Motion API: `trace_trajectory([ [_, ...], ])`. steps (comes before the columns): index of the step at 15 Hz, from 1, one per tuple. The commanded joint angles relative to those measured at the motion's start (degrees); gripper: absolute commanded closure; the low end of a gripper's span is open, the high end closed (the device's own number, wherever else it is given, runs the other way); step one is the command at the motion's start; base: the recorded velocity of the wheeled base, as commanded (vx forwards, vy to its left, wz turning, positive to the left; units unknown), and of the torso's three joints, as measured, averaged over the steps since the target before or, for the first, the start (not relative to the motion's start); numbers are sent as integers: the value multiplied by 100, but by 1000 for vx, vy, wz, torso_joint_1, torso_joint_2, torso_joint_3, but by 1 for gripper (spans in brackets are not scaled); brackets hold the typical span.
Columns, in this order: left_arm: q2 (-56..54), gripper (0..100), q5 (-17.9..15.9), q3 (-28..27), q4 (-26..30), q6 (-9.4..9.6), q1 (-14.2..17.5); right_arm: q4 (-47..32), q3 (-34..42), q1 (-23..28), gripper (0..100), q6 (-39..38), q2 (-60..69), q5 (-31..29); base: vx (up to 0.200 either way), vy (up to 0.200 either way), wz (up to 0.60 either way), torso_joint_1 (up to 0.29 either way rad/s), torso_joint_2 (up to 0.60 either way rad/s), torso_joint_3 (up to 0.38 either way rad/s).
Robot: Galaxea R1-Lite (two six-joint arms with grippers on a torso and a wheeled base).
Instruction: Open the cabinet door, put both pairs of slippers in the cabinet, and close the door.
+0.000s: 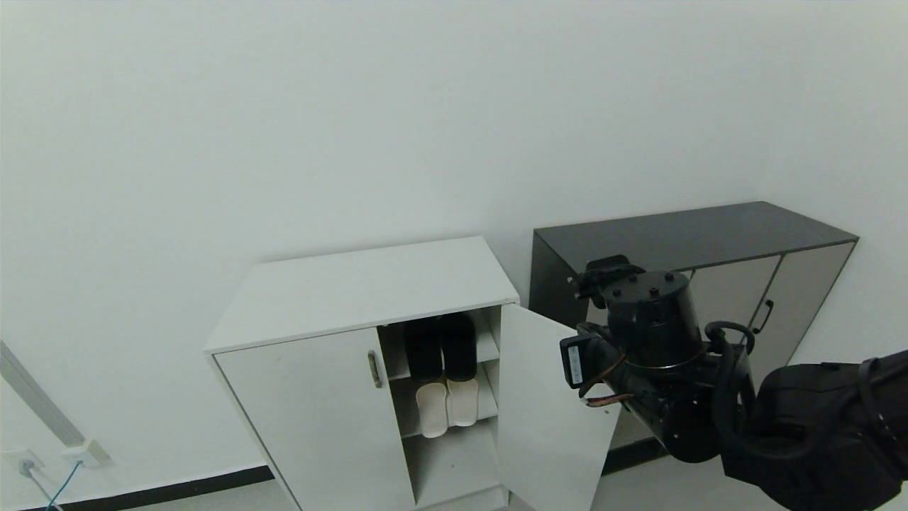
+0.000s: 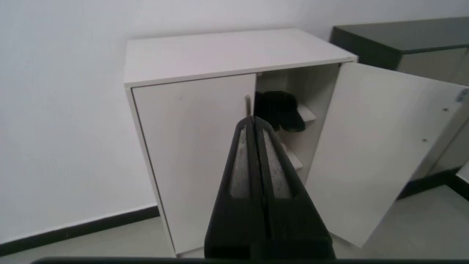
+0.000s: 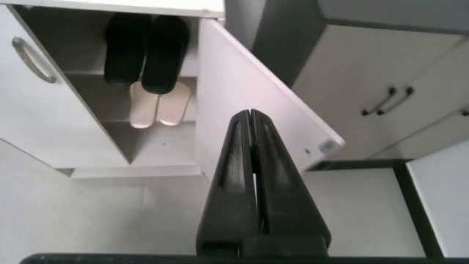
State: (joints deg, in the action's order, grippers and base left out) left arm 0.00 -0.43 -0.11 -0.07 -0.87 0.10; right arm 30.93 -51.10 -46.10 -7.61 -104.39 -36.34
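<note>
The white cabinet (image 1: 355, 291) stands against the wall with its right door (image 1: 546, 404) swung open and its left door shut. A black pair of slippers (image 1: 441, 348) lies on the upper shelf and a white pair of slippers (image 1: 447, 404) on the shelf below. My right arm's wrist (image 1: 649, 319) is in front of the open door's inner side. The right gripper (image 3: 251, 116) is shut and empty, over the open door (image 3: 249, 88). My left gripper (image 2: 249, 121) is also shut and empty, held in front of the shut left door, with the black slippers (image 2: 282, 110) past it.
A dark cabinet (image 1: 681, 234) with grey doors stands right beside the white one, close behind the open door. The shut left door carries a metal handle (image 1: 374, 369). A wall socket with a blue cable (image 1: 28, 465) sits low at the far left.
</note>
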Motion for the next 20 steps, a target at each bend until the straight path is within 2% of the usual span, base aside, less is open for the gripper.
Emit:
trace_trajectory([
  [1, 0, 100, -1, 2, -1, -1, -1, 177, -49, 330, 100, 93, -231, 4, 0, 0, 0, 0, 0, 0],
  [3, 0, 100, -1, 2, 7, -1, -1, 616, -93, 673, 100, 260, -521, 39, 0, 0, 0, 0, 0, 0],
  [5, 0, 100, 8, 2, -1, -1, -1, 1196, -277, 1077, 100, 365, -917, 321, 0, 0, 0, 0, 0, 0],
  [11, 0, 100, 8, 2, -1, -1, -1, 1047, -919, 2193, 100, 75, -1690, 1199, 0, 0, 0, 0, 0, 0],
  [13, 0, 100, 8, 2, 7, -10, -1, 607, -1077, 2404, 100, -180, -1831, 1656, 0, 0, 0, 0, 0, 0],
  [15, 0, 100, 8, 2, -1, -10, -1, 370, -1244, 2536, 100, -356, -1980, 1850, 0, 0, 0, 0, 0, 0],
  [20, 0, 100, 8, 2, 7, -10, -1, 370, -1297, 2580, 100, -356, -2349, 1920, 0, 0, 0, 0, 0, 0],
])
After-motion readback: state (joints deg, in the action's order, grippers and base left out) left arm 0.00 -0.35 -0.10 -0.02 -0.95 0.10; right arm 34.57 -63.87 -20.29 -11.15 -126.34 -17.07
